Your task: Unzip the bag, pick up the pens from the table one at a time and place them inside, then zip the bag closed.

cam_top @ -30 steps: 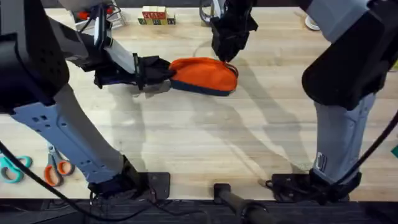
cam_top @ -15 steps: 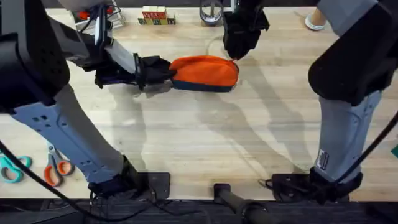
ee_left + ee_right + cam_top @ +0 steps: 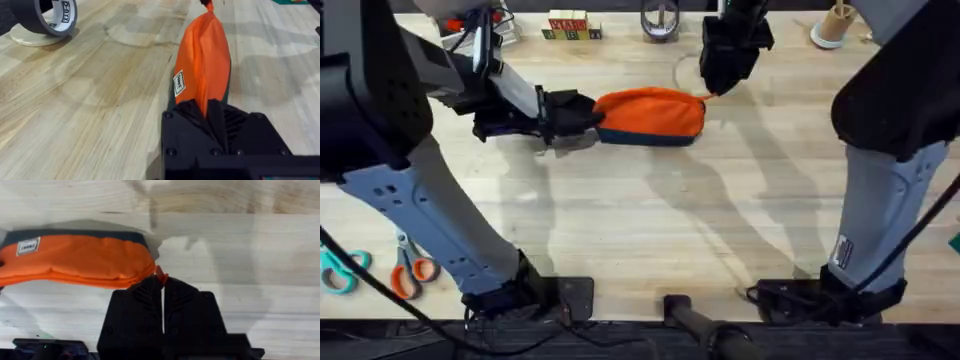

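Observation:
The orange bag [image 3: 650, 112] with its navy base lies on the table [image 3: 650, 230], its top seam drawn together. My left gripper [image 3: 590, 115] is shut on the bag's left end; in the left wrist view the fabric [image 3: 205, 55] runs out from between the black fingers [image 3: 212, 112]. My right gripper [image 3: 712, 90] is at the bag's right end, shut on the small orange zipper pull [image 3: 160, 273], which sticks out beyond the bag [image 3: 75, 260]. The pens are out of view.
A roll of black tape [image 3: 660, 20] and lettered wooden blocks [image 3: 568, 25] stand along the far edge. A pale spool [image 3: 835, 24] is at the far right. Orange-handled scissors [image 3: 410, 272] and teal ones [image 3: 340, 268] lie at the near left.
My right gripper has travelled right along the bag's top with the zipper pull, ending past the right end. The bag is pulled straighter. The left gripper has held still.

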Controlling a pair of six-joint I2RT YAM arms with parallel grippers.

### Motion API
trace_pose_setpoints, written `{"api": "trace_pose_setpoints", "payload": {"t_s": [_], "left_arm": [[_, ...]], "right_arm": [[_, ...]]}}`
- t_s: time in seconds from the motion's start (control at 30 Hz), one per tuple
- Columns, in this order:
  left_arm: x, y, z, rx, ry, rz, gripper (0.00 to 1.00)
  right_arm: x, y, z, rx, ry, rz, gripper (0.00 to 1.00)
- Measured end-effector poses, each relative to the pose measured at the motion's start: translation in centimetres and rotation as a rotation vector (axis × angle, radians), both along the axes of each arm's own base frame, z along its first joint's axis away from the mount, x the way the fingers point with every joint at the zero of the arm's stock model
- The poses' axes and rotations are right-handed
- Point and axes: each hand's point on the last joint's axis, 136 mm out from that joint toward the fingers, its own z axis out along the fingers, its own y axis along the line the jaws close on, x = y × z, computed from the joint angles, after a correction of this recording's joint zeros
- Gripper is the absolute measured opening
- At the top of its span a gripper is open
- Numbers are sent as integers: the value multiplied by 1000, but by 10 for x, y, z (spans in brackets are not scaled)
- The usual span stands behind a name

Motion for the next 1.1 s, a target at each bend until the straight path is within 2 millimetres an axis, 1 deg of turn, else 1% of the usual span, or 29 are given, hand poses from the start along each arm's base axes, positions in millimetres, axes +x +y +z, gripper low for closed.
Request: {"api": "trace_pose_setpoints", "payload": {"t_s": [0.23,0.37,0.43,0.53,0.63,0.77,0.87,1.1], "left_arm": [[0,0,0,0,0,0,40],[0,0,0,0,0,0,40],[0,0,0,0,0,0,40],[0,0,0,1,1,1,40],[0,1,0,2,1,2,40],[0,2,0,2,2,5,40],[0,2,0,2,2,5,40],[0,2,0,2,2,5,40]], "right_arm": [[8,-1,-4,11,-23,-9,33],[8,-5,-15,4,-10,-16,33],[6,-9,-23,-2,7,-26,33],[2,-25,-33,-32,38,-48,33],[5,-42,-36,-59,42,-76,32],[9,-59,-36,-78,38,-108,32],[9,-64,-36,-87,37,-110,32],[11,-63,-36,-88,27,-80,32]]}}
